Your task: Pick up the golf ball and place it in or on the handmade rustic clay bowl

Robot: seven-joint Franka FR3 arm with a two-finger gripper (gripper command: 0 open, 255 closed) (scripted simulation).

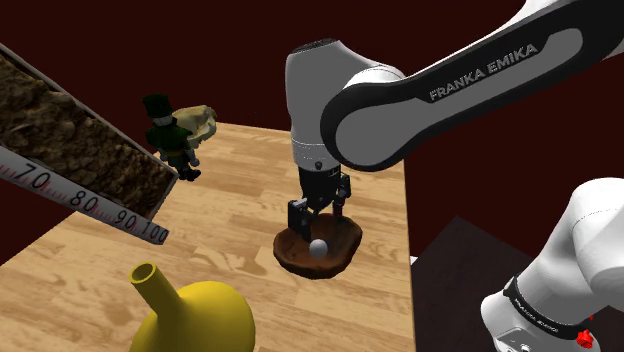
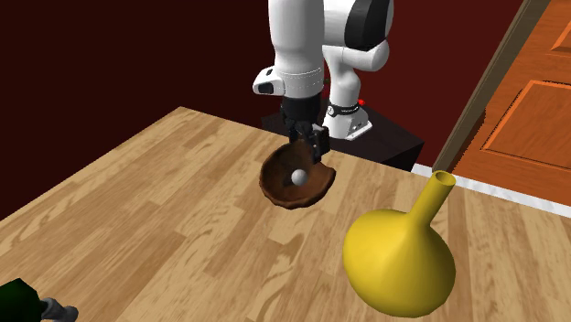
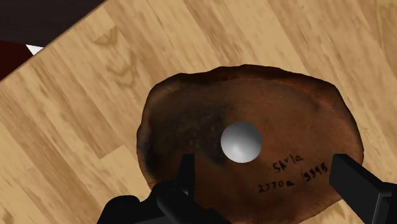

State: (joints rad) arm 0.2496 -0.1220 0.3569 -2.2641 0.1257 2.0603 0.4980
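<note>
Shoulder view: the white Franka arm bends over the wooden table, its black gripper pointing straight down just above the irregular dark brown clay bowl. The fingers stand apart, released, clasping nothing. The golf ball, drawn smooth and grey-white, lies between and just beyond the fingertips, untouched, in the bowl's hollow beside black handwriting.
</note>
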